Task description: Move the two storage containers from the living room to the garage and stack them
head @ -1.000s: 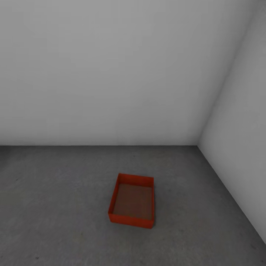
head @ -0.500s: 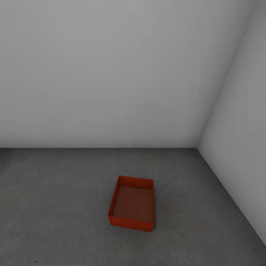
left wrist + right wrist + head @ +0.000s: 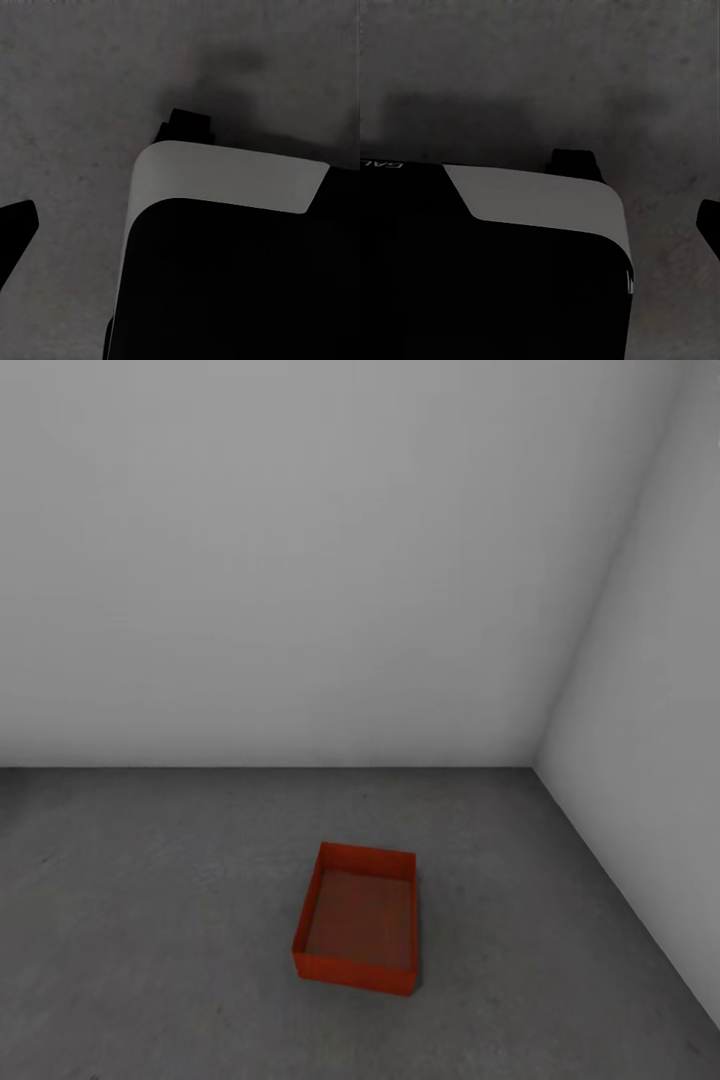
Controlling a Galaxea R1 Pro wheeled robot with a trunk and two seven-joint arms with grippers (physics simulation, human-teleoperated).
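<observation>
Base: my wrist cameras look down at the robot's black-and-white rounded base shell [image 3: 225, 255], with dark grey mottled concrete floor [image 3: 67, 97] beyond it.
Left hand: a black sliver at the picture's edge may be a fingertip; I cannot tell whether the jaws stand wide or narrow, and I see nothing held.
Right hand: much the same, a dark sliver at the edge and no more; its spread I cannot tell, and nothing held shows.
Container: one orange-red rectangular open-top storage bin [image 3: 357, 918] sits flat on the concrete in my head view, ahead of me and a little right of centre, empty, with nothing stacked in or on it.
Room: plain white back wall [image 3: 300, 560] and white side wall [image 3: 650, 760] meet in a corner beyond the bin, to its right; I take this for the garage.
Progress: I judge the first half done, one bin being set down on the garage floor.
Remaining: fetching the second bin from the living room and stacking it on this one.
</observation>
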